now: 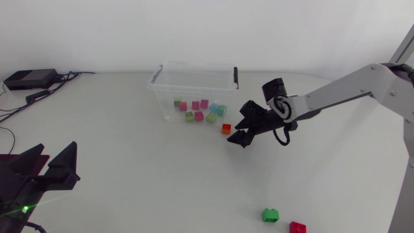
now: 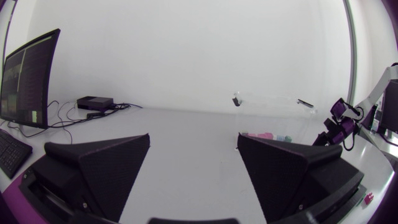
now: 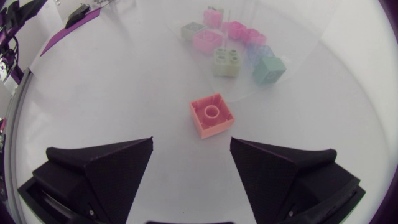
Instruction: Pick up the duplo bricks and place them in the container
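Head view, container: A clear, lidless container (image 1: 158, 90) stands toward the far middle of the desk (image 1: 129, 168). Pink, green and teal stored bricks (image 1: 197, 111) lie on its floor.
Head view, orange brick: An orange brick (image 1: 226, 128) lies on the desk just outside the container's near right corner, not yet inside.
Head view, right pincer: The right arm comes in from the right. The right pincer (image 1: 242, 133) hangs just beside the orange brick and tilts down toward it, probably lined up for a pick.
Head view, stray bricks: A green brick (image 1: 270, 215) and a red brick (image 1: 297, 227) lie near each other at the desk's near edge, well apart from the container.
Head view, left pincer: The left pincer (image 1: 55, 171) sits at the near left, well away from every brick, seemingly parked clear of the working arm.
Left wrist view: The left pincer's fingers are spread wide with nothing between them. It faces across bare desk to the container, with the right pincer beside it.
Right wrist view, pincer: The fingers are spread wide and hold nothing.
Right wrist view, brick: The orange brick lies ahead of the gap, roughly centred, hollow underside up, and touches neither finger. The spread looks ample to straddle it.
Right wrist view, container: Its clear wall (image 3: 292, 68) rises just beyond the brick, so the carry should be brief.
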`<action>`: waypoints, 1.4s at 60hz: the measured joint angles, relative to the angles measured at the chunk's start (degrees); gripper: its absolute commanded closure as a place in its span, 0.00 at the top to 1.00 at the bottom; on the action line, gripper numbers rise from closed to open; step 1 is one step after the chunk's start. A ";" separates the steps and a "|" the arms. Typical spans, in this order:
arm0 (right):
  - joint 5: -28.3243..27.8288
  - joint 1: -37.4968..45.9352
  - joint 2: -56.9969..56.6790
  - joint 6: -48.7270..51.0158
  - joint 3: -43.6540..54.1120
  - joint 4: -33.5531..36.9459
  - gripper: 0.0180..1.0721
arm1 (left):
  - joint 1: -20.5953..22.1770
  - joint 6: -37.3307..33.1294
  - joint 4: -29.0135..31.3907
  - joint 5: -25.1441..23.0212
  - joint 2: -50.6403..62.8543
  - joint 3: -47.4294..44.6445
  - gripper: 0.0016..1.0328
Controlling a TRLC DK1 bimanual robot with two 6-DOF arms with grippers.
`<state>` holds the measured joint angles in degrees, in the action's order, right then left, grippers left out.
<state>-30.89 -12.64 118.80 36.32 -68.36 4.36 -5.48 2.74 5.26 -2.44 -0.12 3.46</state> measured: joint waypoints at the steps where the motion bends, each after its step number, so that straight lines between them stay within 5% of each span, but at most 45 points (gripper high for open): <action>1: 0.00 0.00 0.28 0.09 -0.22 -0.09 0.86 | 0.00 0.00 0.00 0.00 0.00 0.00 0.95; 34: -1.53 -0.07 7.28 9.84 -8.92 2.03 0.84 | 0.00 0.00 0.00 0.00 0.00 -0.02 0.95; 43: -2.25 -0.17 7.34 10.51 -8.92 2.47 0.37 | 0.00 0.00 0.00 0.00 0.00 -0.02 0.95; 50: -2.36 -0.39 7.34 10.91 -8.92 2.73 0.13 | 0.00 0.00 0.00 0.00 0.00 -0.02 0.95; 68: -2.62 -0.44 3.48 10.91 -3.41 2.78 0.11 | 0.00 0.00 0.00 0.00 0.00 0.00 0.95; 84: -2.32 -0.39 -18.45 9.66 5.86 7.43 0.11 | 0.00 0.00 0.00 0.00 0.00 0.00 0.95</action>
<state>-33.21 -13.04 100.36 45.98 -62.50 11.79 -5.48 2.74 5.26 -2.44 -0.12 3.46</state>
